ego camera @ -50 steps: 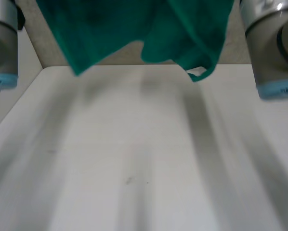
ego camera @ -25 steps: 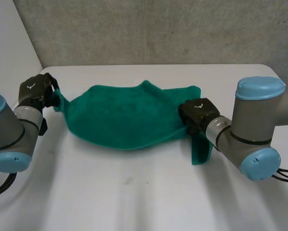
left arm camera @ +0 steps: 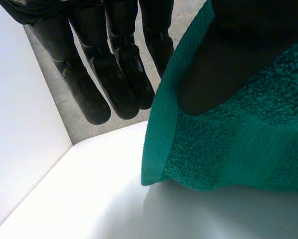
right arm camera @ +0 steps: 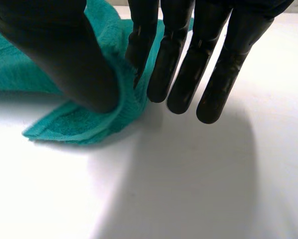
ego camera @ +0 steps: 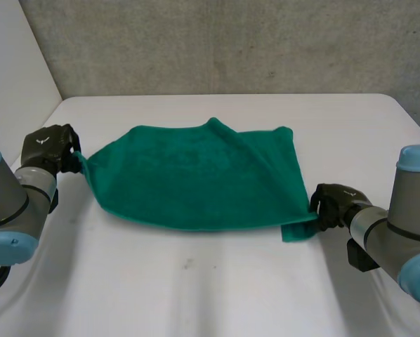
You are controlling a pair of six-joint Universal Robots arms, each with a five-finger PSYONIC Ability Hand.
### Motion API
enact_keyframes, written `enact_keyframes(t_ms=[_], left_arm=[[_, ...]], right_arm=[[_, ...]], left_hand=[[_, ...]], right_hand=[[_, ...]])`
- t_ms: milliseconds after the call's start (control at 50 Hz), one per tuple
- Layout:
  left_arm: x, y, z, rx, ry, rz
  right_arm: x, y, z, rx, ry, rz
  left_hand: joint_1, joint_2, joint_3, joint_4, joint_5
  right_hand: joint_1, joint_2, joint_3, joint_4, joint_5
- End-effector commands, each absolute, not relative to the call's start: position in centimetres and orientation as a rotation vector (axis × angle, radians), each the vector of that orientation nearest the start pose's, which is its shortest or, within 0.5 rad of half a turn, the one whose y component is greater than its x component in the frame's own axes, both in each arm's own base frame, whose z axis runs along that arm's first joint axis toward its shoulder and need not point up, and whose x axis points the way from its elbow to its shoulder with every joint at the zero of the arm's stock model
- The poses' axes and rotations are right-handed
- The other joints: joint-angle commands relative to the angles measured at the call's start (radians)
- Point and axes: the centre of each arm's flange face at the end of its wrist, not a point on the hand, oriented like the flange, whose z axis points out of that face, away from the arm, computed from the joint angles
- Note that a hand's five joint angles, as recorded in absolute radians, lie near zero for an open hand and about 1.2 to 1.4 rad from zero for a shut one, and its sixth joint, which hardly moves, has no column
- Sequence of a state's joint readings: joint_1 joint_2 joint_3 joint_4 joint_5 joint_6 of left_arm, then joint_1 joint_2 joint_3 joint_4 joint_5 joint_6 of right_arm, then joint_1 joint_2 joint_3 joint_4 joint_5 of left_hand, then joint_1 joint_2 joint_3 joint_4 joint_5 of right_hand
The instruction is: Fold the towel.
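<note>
Two corners of a green towel pinched over a white worktop

Head view. Finds the towel spread wide across the middle of the worktop, stretched from side to side. Puts the left hand at the cloth's left corner, touching it, and the right hand at the near right corner. Shows a crease running slantwise through the right part of the cloth, plus a small flap poking out toward the near edge just beside the right hand.

Left wrist view. Catches the thumb pressed flat onto the towel, with the hem running between it and the straight fingers behind: left hand pinching the cloth close to its corner. Has the lowest tip of that corner hanging clear of the worktop.

Right wrist view. Shows the thumb clamped over a rolled edge of the towel against the nearest of the fingers: right hand pinching the cloth there. Holds the other fingers straight and side by side, pointing down at the worktop. Has the loose corner flap lying flat on the worktop under the thumb.
</note>
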State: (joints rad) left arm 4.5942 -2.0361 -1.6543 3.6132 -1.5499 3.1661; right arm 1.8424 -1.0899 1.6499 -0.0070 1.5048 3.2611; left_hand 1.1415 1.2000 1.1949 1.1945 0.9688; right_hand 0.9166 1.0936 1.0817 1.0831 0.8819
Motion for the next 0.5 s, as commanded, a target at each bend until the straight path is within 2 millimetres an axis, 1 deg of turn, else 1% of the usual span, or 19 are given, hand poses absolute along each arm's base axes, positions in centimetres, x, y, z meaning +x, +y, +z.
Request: enact_keyframes(t_ms=[20,40,100,120,140,200,220,260,300,340,460,500], left_arm=[[-17.6,-34.5,15.7,0.204,2.429,-2.103],[-17.6,-34.2,15.5,0.208,2.441,-2.087],[-17.6,-33.2,14.6,0.247,2.489,-1.997],[-17.5,-32.9,14.4,0.26,2.5,-1.969],[-17.3,-32.4,14.0,0.292,2.514,-1.911],[-17.0,-31.7,13.6,0.347,2.528,-1.83],[-16.5,-31.2,13.4,0.383,2.532,-1.769],[-16.1,-30.7,13.2,0.416,2.535,-1.712],[-15.7,-30.0,12.9,0.461,2.532,-1.653],[-15.6,-29.4,12.9,0.487,2.524,-1.635],[-15.9,-27.3,14.2,0.544,2.494,-1.66],[-16.1,-26.8,14.2,0.562,2.502,-1.665]], right_arm=[[22.3,-28.3,13.2,-0.273,2.457,-1.478],[22.4,-28.5,13.6,-0.286,2.43,-1.515],[22.5,-28.4,14.6,-0.309,2.395,-1.571],[22.5,-28.4,15.3,-0.325,2.378,-1.6],[22.6,-28.3,15.5,-0.332,2.371,-1.607],[22.8,-28.1,15.8,-0.352,2.36,-1.618],[22.8,-28.0,15.7,-0.359,2.363,-1.619],[22.8,-28.0,15.7,-0.371,2.363,-1.625],[22.8,-28.0,15.6,-0.388,2.369,-1.628],[22.8,-28.0,15.6,-0.4,2.37,-1.632],[22.8,-28.0,15.4,-0.419,2.376,-1.635],[22.8,-28.0,15.4,-0.421,2.378,-1.634]], left_hand=[[0.255,0.196,0.201,0.202,0.253],[0.255,0.196,0.201,0.202,0.253],[-0.081,-0.14,-0.135,-0.134,-0.083],[-0.205,-0.263,-0.258,-0.258,-0.206],[-0.409,-0.468,-0.463,-0.462,-0.411],[-0.61,-0.669,-0.664,-0.663,-0.612],[-0.771,-0.829,-0.824,-0.824,-0.773],[-0.951,-1.009,-1.004,-1.004,-0.953],[-0.967,-1.025,-1.02,-1.02,-0.969],[-0.967,-1.025,-1.02,-1.02,-0.969],[-0.967,-1.025,-1.02,-1.02,-0.969],[-0.967,-1.025,-1.02,-1.02,-0.969]], right_hand=[[0.48,0.303,0.315,0.313,0.34],[0.48,0.303,0.315,0.313,0.34],[0.48,0.303,0.315,0.313,0.34],[0.48,0.303,0.315,0.313,0.34],[0.48,0.303,0.315,0.313,0.34],[0.48,0.303,0.315,0.313,0.34],[0.48,0.303,0.315,0.313,0.34],[0.48,0.303,0.315,0.313,0.34],[0.48,0.303,0.315,0.313,0.34],[0.48,0.303,0.315,0.313,0.34],[0.48,0.303,0.315,0.313,0.34],[0.48,0.303,0.315,0.313,0.34]])
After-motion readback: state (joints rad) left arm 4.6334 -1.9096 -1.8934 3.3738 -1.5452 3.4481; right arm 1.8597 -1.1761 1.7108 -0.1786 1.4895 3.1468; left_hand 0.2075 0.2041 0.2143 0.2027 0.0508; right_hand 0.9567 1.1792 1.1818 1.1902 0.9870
